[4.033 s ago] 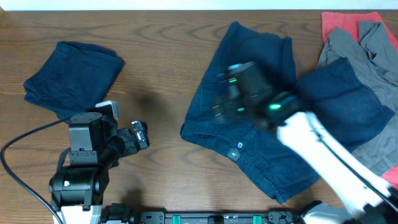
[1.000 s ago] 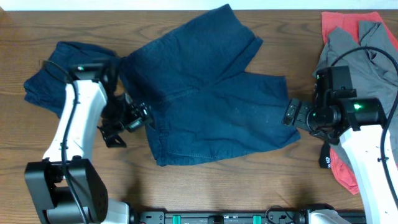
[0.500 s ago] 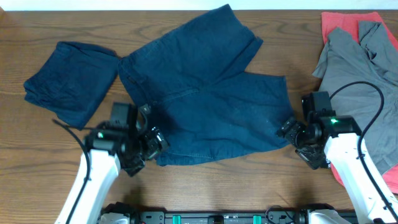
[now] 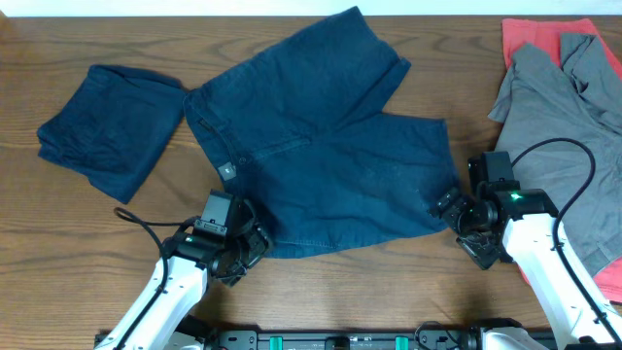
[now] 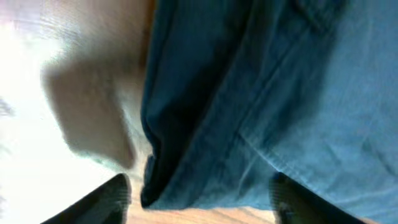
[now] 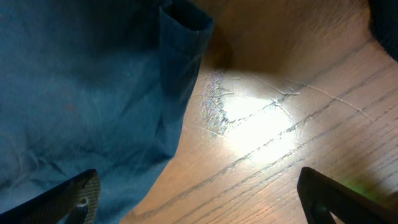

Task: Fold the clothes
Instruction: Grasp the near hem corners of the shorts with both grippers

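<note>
The navy shorts (image 4: 321, 146) lie spread flat in the middle of the table, waistband at the left with a small button. A matching folded navy garment (image 4: 109, 126) lies at the far left. My left gripper (image 4: 248, 251) is open at the shorts' lower left corner; in the left wrist view the hem edge (image 5: 205, 162) sits between the open fingers (image 5: 199, 202). My right gripper (image 4: 459, 216) is open at the shorts' lower right corner; the right wrist view shows the shorts' corner (image 6: 124, 106) beside bare wood between its fingers (image 6: 199, 199).
A grey T-shirt (image 4: 559, 117) lies over a red-orange cloth (image 4: 544, 34) at the right edge. A black cable trails by the left arm. The wooden table (image 4: 58, 224) shows at the front left.
Both arms came down from above the cloth to the shorts' lower corners. Over the last half second the left gripper slid slightly right and lower; the right one barely moved.
</note>
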You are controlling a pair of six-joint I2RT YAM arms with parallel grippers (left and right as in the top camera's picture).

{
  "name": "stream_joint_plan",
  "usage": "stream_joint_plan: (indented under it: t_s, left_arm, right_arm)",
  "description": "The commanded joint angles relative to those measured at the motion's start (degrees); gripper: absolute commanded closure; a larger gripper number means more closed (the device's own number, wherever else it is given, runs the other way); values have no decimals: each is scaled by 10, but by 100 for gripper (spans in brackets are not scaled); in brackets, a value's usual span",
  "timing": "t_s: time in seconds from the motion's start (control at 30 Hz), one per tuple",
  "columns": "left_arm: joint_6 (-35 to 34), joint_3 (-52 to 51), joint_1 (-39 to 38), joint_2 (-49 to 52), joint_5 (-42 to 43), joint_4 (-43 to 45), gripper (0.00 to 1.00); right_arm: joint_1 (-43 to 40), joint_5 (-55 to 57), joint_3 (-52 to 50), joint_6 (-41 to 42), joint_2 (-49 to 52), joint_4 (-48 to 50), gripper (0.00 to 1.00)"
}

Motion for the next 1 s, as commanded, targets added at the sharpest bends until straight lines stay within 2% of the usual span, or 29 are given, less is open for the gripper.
stream_joint_plan:
  t_s: [0.0,0.1,0.23,0.3,0.33,0.73,0.97]
  left_arm:
    - [-29,-1,-2,1,-38,0,48]
    - [-61,-1,-2,2,-52,3,68]
    - [-64,-2,-2,9,-57,7,72]
    - [-64,-3,-2,16,-56,7,89]
    - [-64,-3,-2,18,-53,6,93]
    - [-61,-3,-2,20,-23,-23,94]
    - [-49,-3,-2,20,-27,-55,94]
  right_arm:
    - [-12,-1,-3,10,-2,0,1]
    - [-12,-1,-3,11,-2,-2,1]
    - [-12,-1,-3,11,-2,-2,1]
    - [-12,-1,-3,11,-2,-3,1]
    - [-12,0,-3,16,-2,-5,1]
    - [-12,15,-29,75,-2,20,1]
    - [-12,32,-63,111,-2,52,7]
